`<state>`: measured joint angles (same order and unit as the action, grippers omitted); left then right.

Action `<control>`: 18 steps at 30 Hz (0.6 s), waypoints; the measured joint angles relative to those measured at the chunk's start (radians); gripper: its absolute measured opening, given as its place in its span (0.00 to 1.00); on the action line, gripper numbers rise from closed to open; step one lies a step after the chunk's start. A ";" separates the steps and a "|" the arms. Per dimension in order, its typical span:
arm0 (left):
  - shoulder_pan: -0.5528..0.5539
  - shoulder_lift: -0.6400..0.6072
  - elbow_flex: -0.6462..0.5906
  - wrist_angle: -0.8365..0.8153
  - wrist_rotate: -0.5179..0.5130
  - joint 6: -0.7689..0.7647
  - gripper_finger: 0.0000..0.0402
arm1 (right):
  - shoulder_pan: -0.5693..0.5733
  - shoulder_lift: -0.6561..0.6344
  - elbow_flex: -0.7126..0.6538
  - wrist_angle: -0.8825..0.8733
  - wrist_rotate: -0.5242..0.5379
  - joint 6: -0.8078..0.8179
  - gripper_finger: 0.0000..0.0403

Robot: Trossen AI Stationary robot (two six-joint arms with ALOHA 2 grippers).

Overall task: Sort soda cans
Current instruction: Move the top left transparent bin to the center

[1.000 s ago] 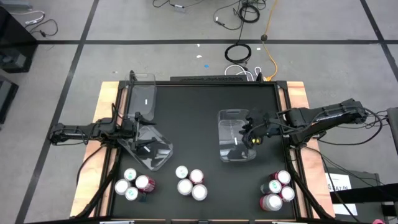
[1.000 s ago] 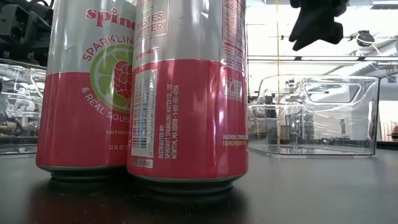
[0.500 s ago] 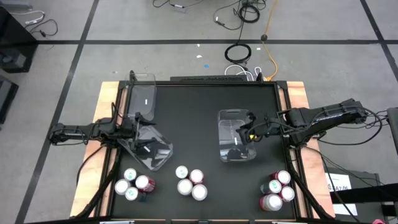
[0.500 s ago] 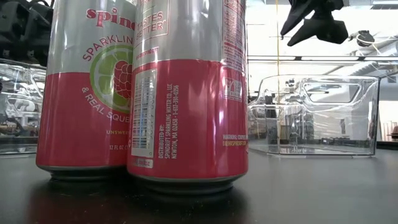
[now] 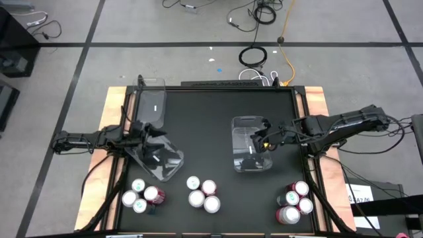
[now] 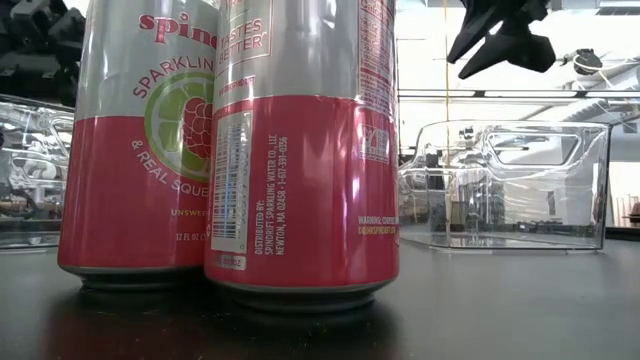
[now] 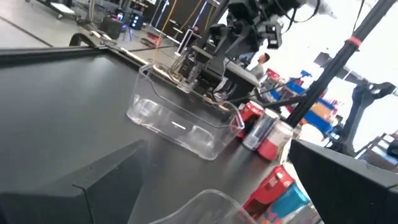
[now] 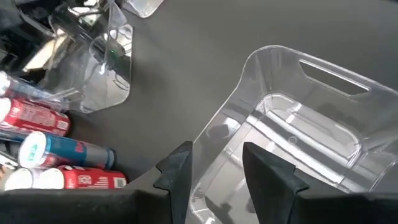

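While the soda cans (image 5: 201, 192) stand along the tabletop (image 5: 205, 116) front, the right tool (image 5: 264, 141) hangs spread-fingered and empty above a clear bin (image 5: 250, 162); left tool (image 5: 151, 131): grip indeterminate.

Soda cans, upright with silver tops, in three clusters along the lower edge of the high view: lower left (image 5: 142, 196), lower centre (image 5: 201, 194), lower right (image 5: 295, 200). Two pink-and-silver cans (image 6: 290, 150) fill the low view's left.
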<state>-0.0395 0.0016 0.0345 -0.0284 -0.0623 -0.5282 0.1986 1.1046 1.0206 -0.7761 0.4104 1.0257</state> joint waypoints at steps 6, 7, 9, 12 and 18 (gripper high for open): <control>0.000 0.000 0.000 0.059 -0.044 -0.028 0.99 | 0.000 0.031 0.000 -0.003 0.008 -0.039 0.33; 0.000 0.000 0.000 0.088 -0.060 -0.010 0.99 | 0.000 0.036 0.000 -0.004 0.006 -0.047 0.33; 0.000 0.000 0.000 0.148 -0.110 0.030 0.99 | 0.000 0.042 0.000 -0.005 0.003 -0.053 0.33; 0.000 0.001 0.032 0.140 -0.176 0.066 0.99 | 0.000 0.045 0.000 -0.006 0.003 -0.054 0.33; 0.000 0.060 0.143 0.000 -0.277 0.071 0.99 | 0.000 0.045 0.000 -0.008 0.003 -0.077 0.33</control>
<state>-0.0395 0.0614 0.1773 -0.0284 -0.3393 -0.4569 0.1986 1.1492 1.0206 -0.7845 0.4133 0.9489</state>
